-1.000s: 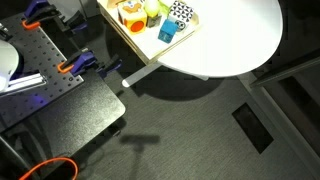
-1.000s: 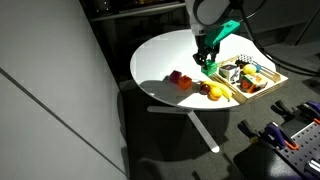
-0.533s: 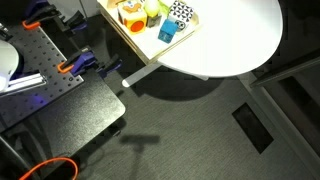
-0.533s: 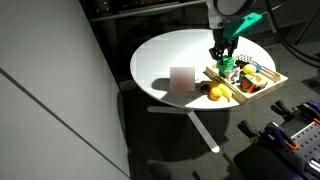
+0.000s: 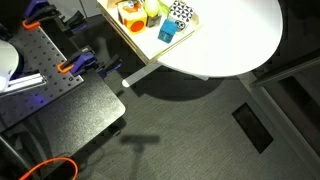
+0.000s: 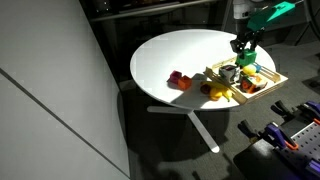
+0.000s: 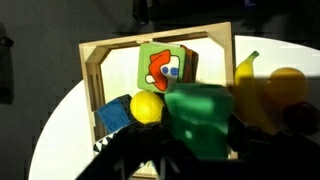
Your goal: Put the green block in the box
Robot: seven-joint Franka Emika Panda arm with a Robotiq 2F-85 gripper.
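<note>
The small emerald-green block [image 7: 200, 120] is clamped in the tool [image 6: 245, 48], which hangs over the shallow pale-wood box [image 7: 160, 40] sitting at the edge of the round white surface [image 6: 170, 60]. In the wrist view the block hovers above the box's near side, close to a yellow ball [image 7: 147, 107]. Pick-up and carry look done to me; what's left, I'd say, is lowering it into a free spot and letting go.

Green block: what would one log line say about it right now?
stage: carry | green block: held between fingers | position: above box | released: not yet
</note>
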